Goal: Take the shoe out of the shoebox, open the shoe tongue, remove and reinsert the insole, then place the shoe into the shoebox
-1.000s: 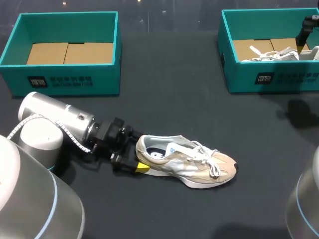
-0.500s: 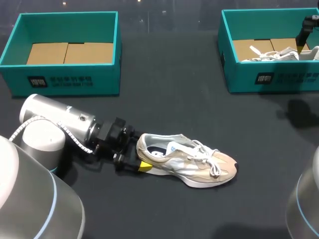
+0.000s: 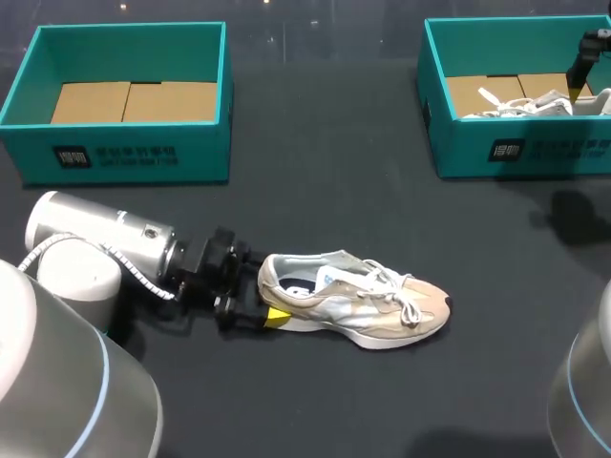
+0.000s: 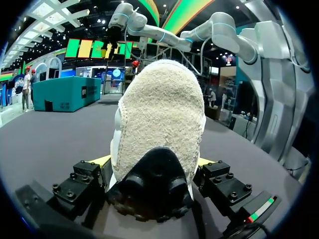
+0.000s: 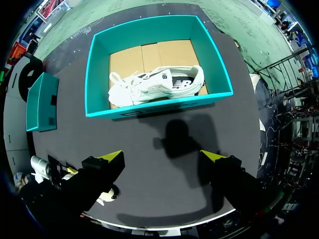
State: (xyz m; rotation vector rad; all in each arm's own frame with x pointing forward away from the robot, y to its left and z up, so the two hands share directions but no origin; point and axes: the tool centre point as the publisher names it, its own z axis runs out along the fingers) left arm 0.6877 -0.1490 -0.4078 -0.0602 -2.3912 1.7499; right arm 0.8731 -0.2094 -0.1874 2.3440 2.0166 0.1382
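A beige and white shoe [image 3: 353,305] lies on its sole on the dark table, heel toward my left arm. My left gripper [image 3: 263,301] is at the heel, one finger on each side. In the left wrist view the suede heel [image 4: 159,124] fills the gap and both fingers press against it. High over the right side, my right gripper [image 5: 162,157] hangs open with nothing between its fingers; only its edge [image 3: 587,57] shows in the head view. The teal shoebox [image 3: 124,153] at the back left holds only cardboard.
A second teal shoebox [image 3: 516,148] stands at the back right with a white shoe [image 5: 157,84] inside. In the right wrist view, bare dark table lies between that box [image 5: 154,110] and the table's front edge.
My left arm has drawn back slightly to the left with the heel between its fingers. The shoe has turned a little, its toe swinging toward the back. The right arm has not moved.
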